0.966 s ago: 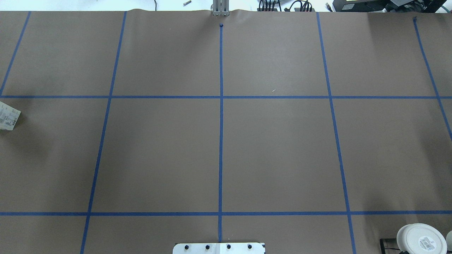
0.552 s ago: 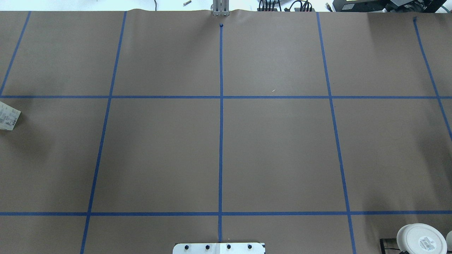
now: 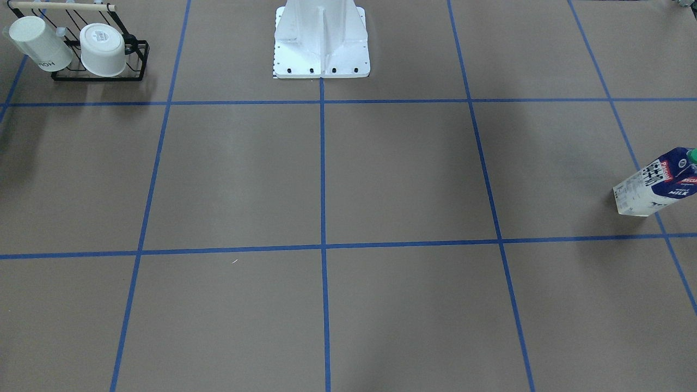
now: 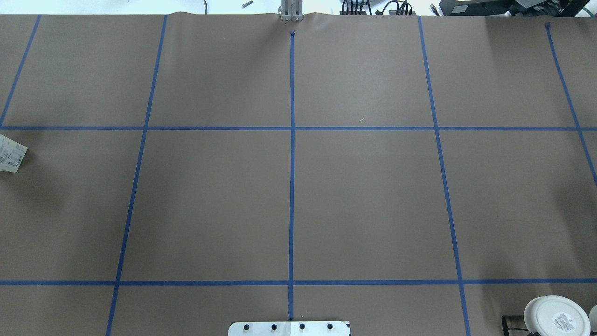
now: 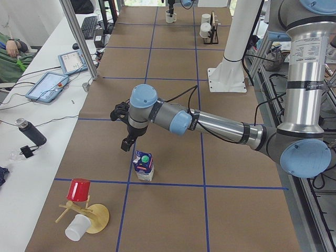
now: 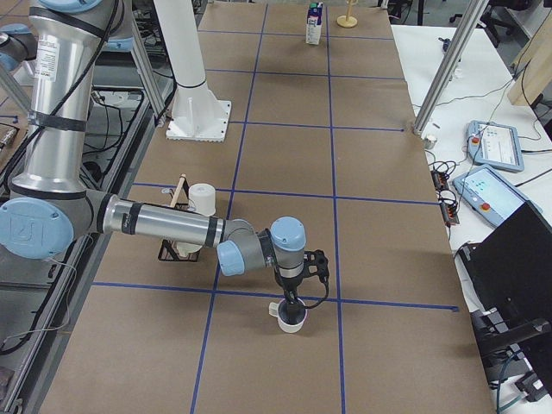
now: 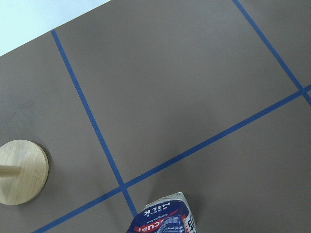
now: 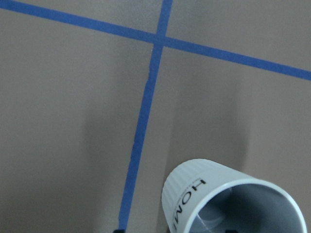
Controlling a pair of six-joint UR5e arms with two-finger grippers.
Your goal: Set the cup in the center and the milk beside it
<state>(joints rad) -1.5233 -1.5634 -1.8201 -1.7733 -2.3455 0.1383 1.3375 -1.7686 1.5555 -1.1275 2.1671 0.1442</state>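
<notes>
The milk [image 5: 143,165] stands upright by a tape crossing at the table's left end. It also shows in the front view [image 3: 656,182], the left wrist view [image 7: 163,219] and at the overhead edge [image 4: 11,153]. My left gripper [image 5: 126,144] hovers just beside and above it; I cannot tell if it is open. The cup [image 6: 291,317], white and grey inside [image 8: 228,206], stands at the table's right end. My right gripper [image 6: 291,302] is right over it; its state is unclear. The center [image 4: 291,205] is bare brown board.
A black rack [image 3: 98,73] with two white cups stands near the robot's base [image 3: 321,38]; one cup's labelled base shows overhead [image 4: 555,317]. A wooden stand [image 5: 97,218] with a red cup [image 5: 79,189] and a white cup [image 5: 77,228] stands by the milk.
</notes>
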